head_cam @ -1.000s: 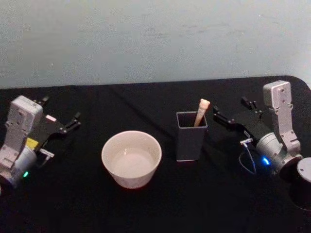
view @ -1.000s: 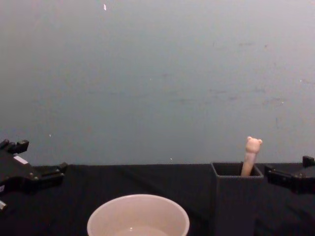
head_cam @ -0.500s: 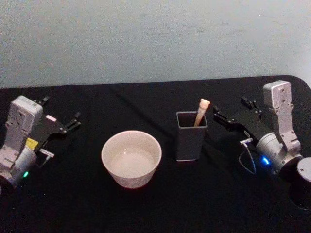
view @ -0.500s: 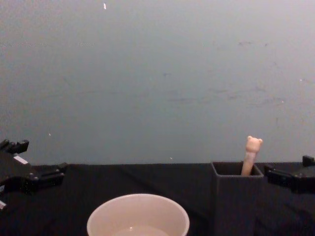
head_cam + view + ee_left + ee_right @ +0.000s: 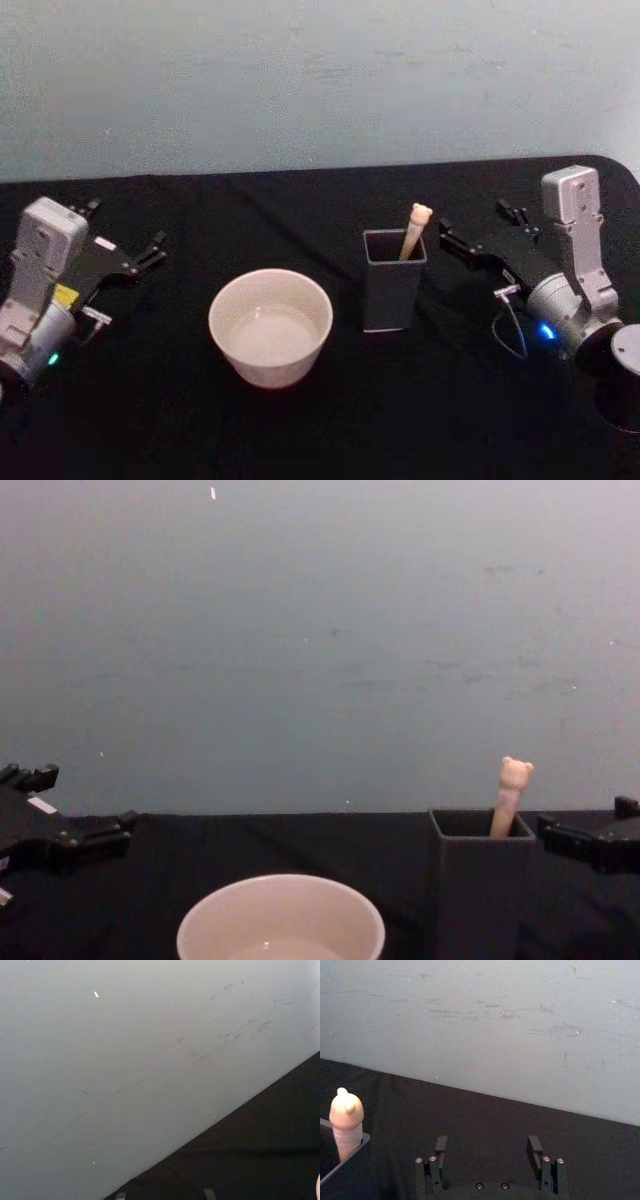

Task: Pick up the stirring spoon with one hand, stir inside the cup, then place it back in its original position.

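The stirring spoon [image 5: 415,230] stands in the dark grey square holder [image 5: 393,285], its original position. Its beige bear-head handle [image 5: 512,792] pokes above the rim and the bowl is hidden inside. The cream-white cup [image 5: 270,325] sits left of the holder. My right gripper [image 5: 472,222] hovers open just right of the holder, level with its rim. In the right wrist view its fingers [image 5: 440,1145] are spread, with the spoon's head [image 5: 346,1110] off to one side. At the table's left my left gripper [image 5: 128,225] rests open, away from the cup.
A black cloth covers the table [image 5: 330,420], which ends at a pale blue-grey wall [image 5: 320,640]. Free room lies between the cup and the left gripper and in front of both vessels. The table's right corner [image 5: 620,165] is near the right arm.
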Tool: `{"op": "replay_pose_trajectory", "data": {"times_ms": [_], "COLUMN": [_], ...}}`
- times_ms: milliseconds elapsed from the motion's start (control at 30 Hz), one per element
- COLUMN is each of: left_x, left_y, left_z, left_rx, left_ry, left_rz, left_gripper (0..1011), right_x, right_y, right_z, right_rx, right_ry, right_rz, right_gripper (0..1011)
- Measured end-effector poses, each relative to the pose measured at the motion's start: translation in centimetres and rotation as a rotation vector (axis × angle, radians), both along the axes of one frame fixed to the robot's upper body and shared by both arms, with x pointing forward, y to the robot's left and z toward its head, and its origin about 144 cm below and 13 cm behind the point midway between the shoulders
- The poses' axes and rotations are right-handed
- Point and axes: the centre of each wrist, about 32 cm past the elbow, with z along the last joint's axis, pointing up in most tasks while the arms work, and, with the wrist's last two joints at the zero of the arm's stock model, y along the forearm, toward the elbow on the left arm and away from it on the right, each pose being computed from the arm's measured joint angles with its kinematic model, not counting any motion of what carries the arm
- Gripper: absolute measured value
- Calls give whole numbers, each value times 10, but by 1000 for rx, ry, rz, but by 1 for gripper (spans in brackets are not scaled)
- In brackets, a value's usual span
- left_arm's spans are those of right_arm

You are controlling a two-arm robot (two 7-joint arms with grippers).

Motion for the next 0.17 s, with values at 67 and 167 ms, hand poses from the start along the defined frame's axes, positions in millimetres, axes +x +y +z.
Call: {"op": "replay_pose_trajectory", "data": {"times_ms": [67, 167], "left_x": [0, 0], "left_y": [0, 0], "left_z": [0, 0], "left_rx": [0, 0], "left_ry": [0, 0], "left_rz": [0, 0], "left_gripper": [1001, 1001], "right_x": [0, 0], "right_y": [0, 0], "right_z": [0, 0], "right_rx": [0, 0], "right_ry": [0, 0], "right_rz": [0, 0], "right_gripper": [1002, 1002]}}
